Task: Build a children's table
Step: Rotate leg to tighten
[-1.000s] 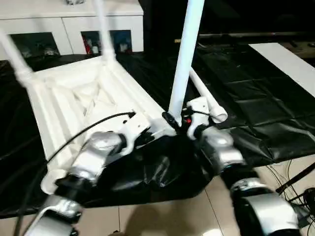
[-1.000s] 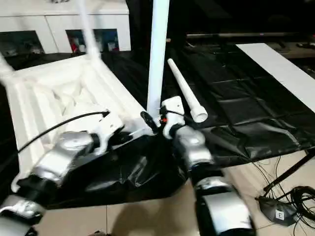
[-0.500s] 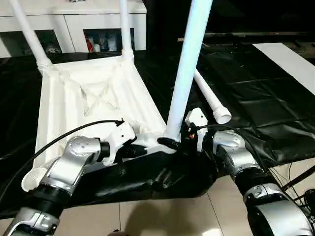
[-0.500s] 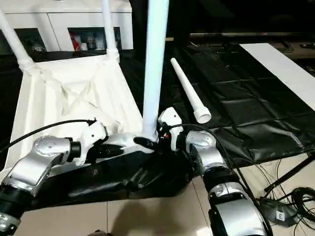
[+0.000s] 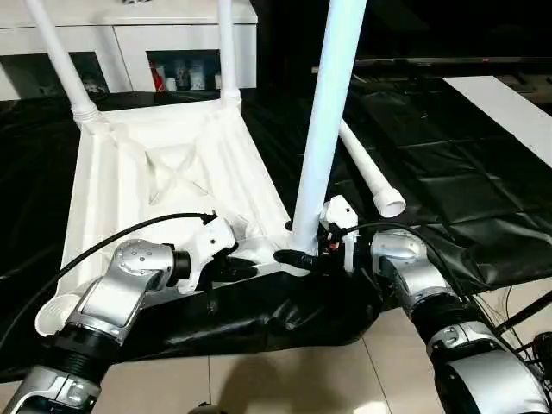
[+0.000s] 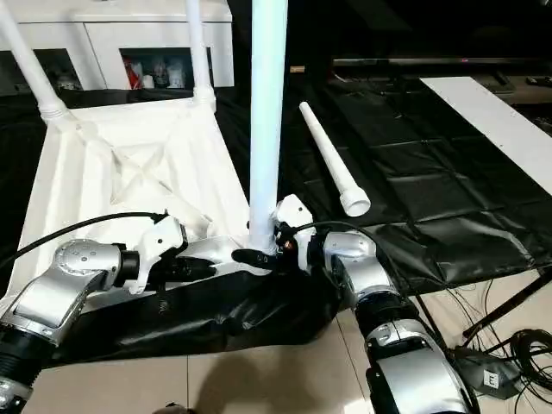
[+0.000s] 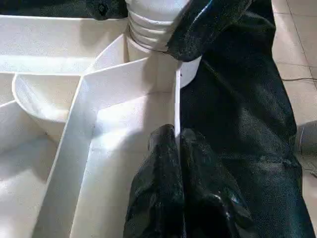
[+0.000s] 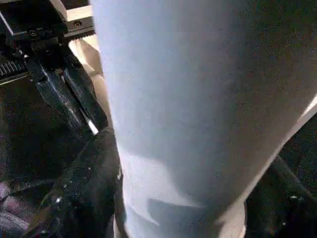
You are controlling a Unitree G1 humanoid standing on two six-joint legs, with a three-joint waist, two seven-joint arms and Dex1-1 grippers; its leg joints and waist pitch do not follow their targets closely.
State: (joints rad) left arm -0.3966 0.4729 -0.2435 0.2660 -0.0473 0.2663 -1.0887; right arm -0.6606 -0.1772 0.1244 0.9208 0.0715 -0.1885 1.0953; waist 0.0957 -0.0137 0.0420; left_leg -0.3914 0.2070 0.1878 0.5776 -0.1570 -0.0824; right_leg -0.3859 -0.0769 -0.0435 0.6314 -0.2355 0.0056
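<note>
The small white plastic children's table lies upside down near the bench's front edge, three legs upright. A fourth white tapered tube leg lies beside it. It looks light, stiff and smooth.

The left gripper's fingers pinch the thin front rim. The right gripper's fingers straddle the nearest leg's base, the best hold; whether they grip, I cannot tell.
</note>
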